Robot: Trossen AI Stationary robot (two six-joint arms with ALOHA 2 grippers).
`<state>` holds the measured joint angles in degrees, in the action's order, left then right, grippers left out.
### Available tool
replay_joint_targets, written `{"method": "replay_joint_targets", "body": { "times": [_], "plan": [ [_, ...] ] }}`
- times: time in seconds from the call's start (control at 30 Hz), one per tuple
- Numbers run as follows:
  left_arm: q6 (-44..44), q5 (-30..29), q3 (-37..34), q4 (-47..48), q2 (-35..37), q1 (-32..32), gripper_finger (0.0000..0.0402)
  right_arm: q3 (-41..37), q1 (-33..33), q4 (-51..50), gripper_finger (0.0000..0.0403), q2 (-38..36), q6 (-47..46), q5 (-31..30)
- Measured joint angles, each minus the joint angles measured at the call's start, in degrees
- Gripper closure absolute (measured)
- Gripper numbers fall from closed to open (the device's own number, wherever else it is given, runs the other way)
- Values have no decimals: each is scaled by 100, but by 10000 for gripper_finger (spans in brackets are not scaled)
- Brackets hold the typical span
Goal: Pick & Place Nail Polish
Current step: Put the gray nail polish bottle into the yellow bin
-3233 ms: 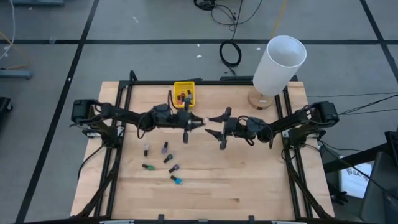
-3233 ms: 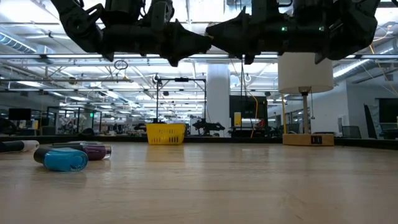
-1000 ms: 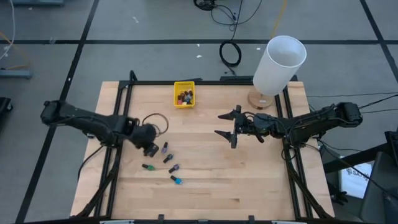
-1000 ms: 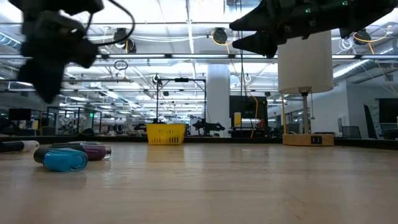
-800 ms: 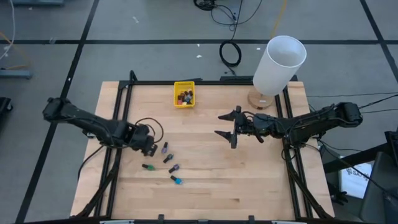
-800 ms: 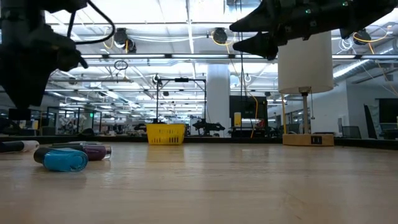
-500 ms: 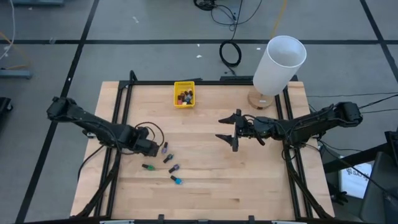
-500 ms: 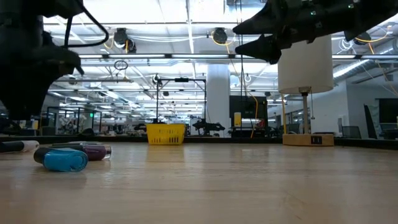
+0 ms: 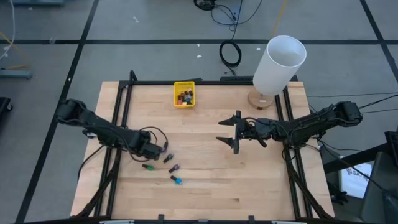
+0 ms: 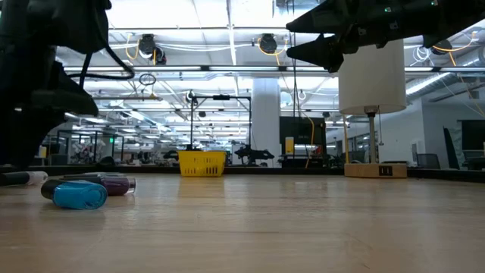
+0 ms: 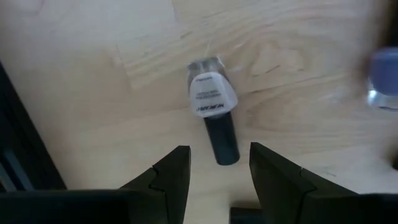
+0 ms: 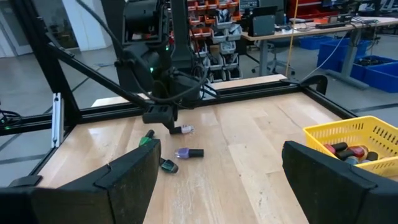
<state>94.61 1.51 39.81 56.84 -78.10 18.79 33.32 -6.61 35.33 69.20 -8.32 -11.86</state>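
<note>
A pale nail polish bottle (image 11: 211, 102) with a dark cap (image 11: 222, 140) lies on its side on the wooden table (image 9: 211, 186). My left gripper (image 11: 219, 163) points down over it, open, its fingertips standing on either side of the cap's end without touching. Other bottles lie close by on their sides: a purple one (image 12: 189, 152), a green one (image 9: 148, 167) and a blue one (image 9: 177, 180). The yellow bin (image 9: 184, 94) at the far edge holds several bottles. My right gripper (image 9: 227, 132) hangs open and level above the table's middle right.
A white cylindrical lamp shade (image 9: 278, 65) on a wooden base stands at the far right corner. Black frame rails (image 9: 121, 124) run along the table's left and right sides. Bare wood lies across the table's middle and near part.
My left gripper has come down and gone far to the left and some way toward the table's near edge, rolling about its own axis, and now stands over the pale bottle. The bottles on the table have kept their places.
</note>
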Motion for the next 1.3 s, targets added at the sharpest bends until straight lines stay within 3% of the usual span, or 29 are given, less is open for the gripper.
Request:
{"method": "replay_joint_targets", "body": {
  "times": [0.57, 1.07, 1.17, 1.3],
  "plan": [
    [107, -120, -19, -120, -145, -7, 238, -1, 0, 7, 83, 1, 0, 4],
    [489, 143, -619, -746, -123, -7, 239, -2, 0, 23, 83, 1, -20, 11],
    [386, 139, -623, -773, -127, -7, 255, -2, 0, 23, 83, 1, -20, 11],
    [317, 34, -623, -823, -130, -4, 308, -2, 0, 20, 83, 1, -20, 11]
  ]
}}
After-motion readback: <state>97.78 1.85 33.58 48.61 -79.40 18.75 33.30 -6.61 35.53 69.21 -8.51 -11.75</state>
